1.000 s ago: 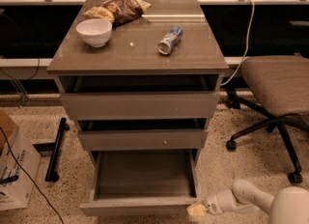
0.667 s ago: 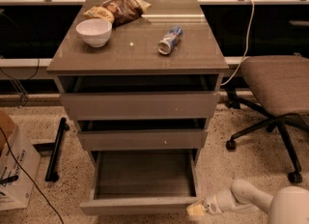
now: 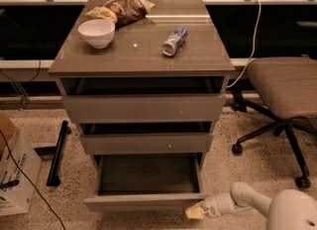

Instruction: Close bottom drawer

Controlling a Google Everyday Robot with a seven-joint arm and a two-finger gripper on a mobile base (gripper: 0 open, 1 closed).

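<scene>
A speckled floor [image 3: 247, 174] runs under a grey-brown cabinet [image 3: 138, 58] that stands against a dark window wall, with an office chair [image 3: 285, 85] to its right and a cardboard box [image 3: 15, 174] at the left edge.

We count three drawers, all standing out from the carcass to some degree: one top drawer [image 3: 143, 107], one middle drawer [image 3: 146, 143], and one bottom drawer [image 3: 143, 202]. The bottom drawer is pulled out much the furthest, so its shallow tray shows bare. On the cabinet top we count one white bowl [image 3: 96, 32], one crumpled snack bag [image 3: 121, 10] behind it, and one can [image 3: 174, 41] lying on its side.

There is one gripper [image 3: 194, 211]. It sits low at the right end of the bottom drawer's front, with its pale tip just beside or touching the front panel (we cannot tell which). We cannot tell either whether it is open or closed.

We judge the step to be the start of the push: the arm is placed and the drawer is not yet shut. The next move calls for a steady, level push straight toward the cabinet. Because the contact is off-centre, the drawer may skew on its runners, so moving the contact nearer the middle of the front would help.
</scene>
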